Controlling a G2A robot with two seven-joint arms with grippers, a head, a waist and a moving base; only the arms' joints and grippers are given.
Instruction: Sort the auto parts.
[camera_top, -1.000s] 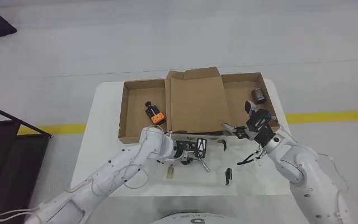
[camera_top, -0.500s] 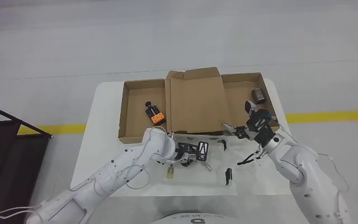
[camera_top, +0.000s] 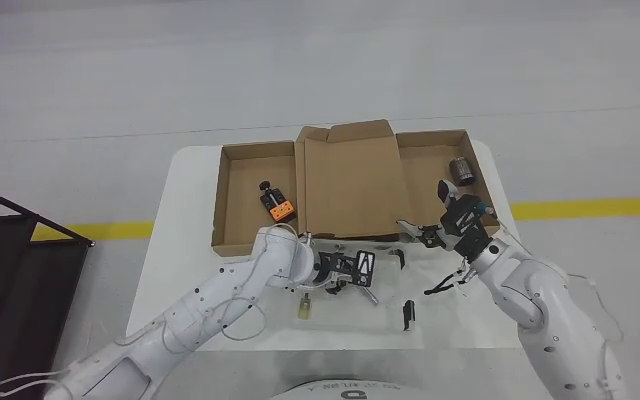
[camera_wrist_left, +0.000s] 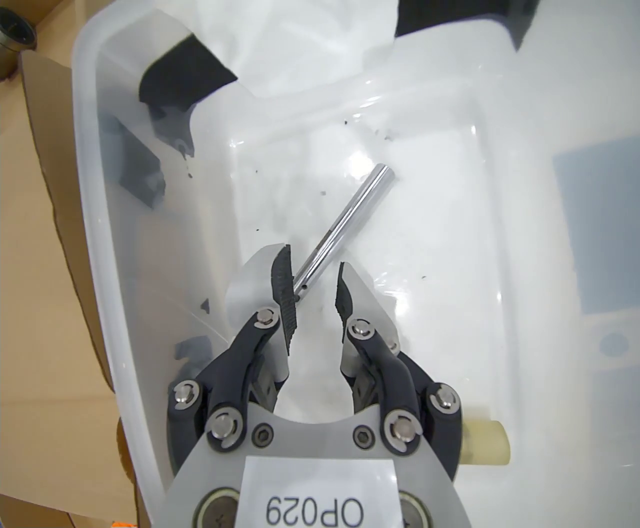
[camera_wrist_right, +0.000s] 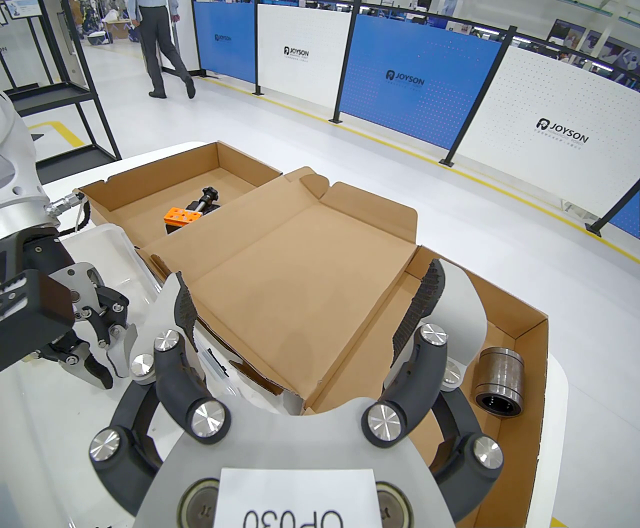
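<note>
Two grippers both have their jaws open. The left gripper (camera_wrist_left: 312, 285) is down in the clear tub (camera_wrist_left: 87, 200), at 6 o'clock from the cardboard box (camera_top: 350, 180), with one end of the shiny metal rod (camera_wrist_left: 345, 230) between its jaws. The right gripper (camera_wrist_right: 307, 280) hangs by the box's 3 o'clock part, near the metal roller (camera_wrist_right: 497, 382); the orange part (camera_wrist_right: 182, 216) lies in the 9 o'clock part.

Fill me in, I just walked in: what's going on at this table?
The left gripper is open inside the clear bin, straddling one end of a metal rod. The right gripper hovers open and empty by the cardboard box, which holds a metal cylinder at one end and an orange part at the other.
</note>
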